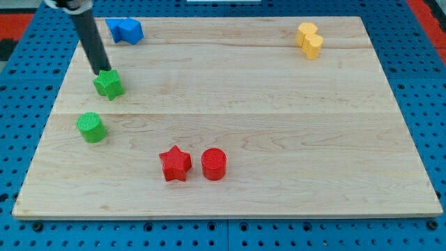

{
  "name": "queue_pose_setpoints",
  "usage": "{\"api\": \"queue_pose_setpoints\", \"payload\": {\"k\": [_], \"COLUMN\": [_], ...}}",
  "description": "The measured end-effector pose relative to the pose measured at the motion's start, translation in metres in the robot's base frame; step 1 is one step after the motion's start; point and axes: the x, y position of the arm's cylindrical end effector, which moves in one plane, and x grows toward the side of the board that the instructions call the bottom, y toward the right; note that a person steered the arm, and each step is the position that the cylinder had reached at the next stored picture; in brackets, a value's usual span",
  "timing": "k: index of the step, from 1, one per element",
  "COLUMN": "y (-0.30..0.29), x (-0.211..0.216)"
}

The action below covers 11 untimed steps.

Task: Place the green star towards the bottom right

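Observation:
The green star (109, 84) lies on the wooden board (279, 139) at the view's upper left. My tip (102, 71) touches the star's upper left edge, with the dark rod rising toward the view's top left. A green cylinder (91, 127) stands just below the star, near the board's left edge.
A blue block (125, 30) lies at the top left edge. A yellow block (309, 40) lies at the top right. A red star (175, 164) and a red cylinder (214, 164) sit side by side at the lower middle. A blue perforated table surrounds the board.

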Motion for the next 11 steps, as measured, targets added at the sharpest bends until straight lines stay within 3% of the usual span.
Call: {"api": "queue_pose_setpoints", "payload": {"k": [1,3,6,8,9,10,11], "y": [-0.013,0.103,0.137,0.228,0.240,0.288,0.290], "x": [0.018,0.060,0.034,0.090,0.125,0.145,0.156]}}
